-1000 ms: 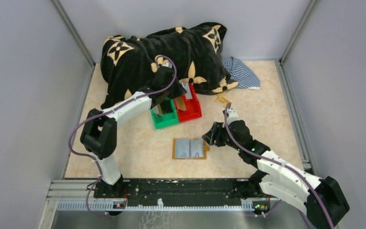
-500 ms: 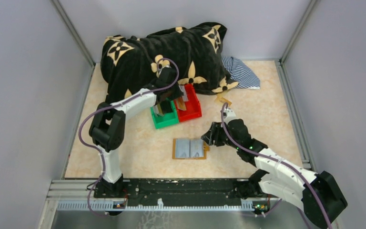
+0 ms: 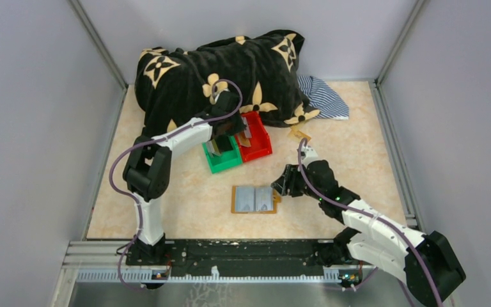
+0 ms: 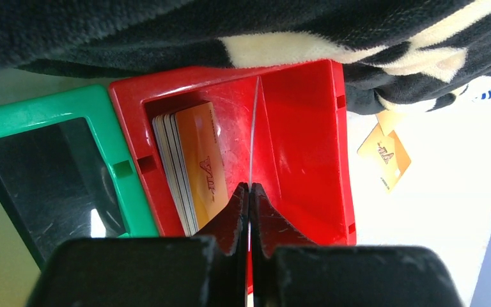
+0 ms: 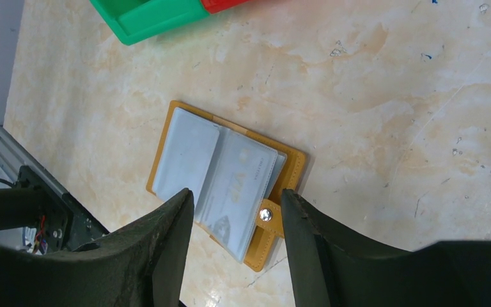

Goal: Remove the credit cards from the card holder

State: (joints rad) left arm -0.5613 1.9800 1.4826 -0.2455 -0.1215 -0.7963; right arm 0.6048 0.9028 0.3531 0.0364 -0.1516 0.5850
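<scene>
Beige marbled tabletop (image 3: 358,147), grey walls (image 3: 32,128), L gripper (image 4: 250,188) pinching credit card (image 4: 254,128) over red bin (image 4: 307,141), R gripper (image 5: 236,195) apart above card holder (image 5: 217,160)

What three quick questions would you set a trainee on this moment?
1. True or false: the card holder lies folded shut on the table.
2. The left gripper, shut on a thin credit card seen edge-on, hangs over: A the green bin, B the red bin, C the card holder.
3. Fill in: the jaws of the right gripper, above the holder's strap tab, are ____.

Key: 1 false, it lies open flat. 2 B. 3 open.
</scene>
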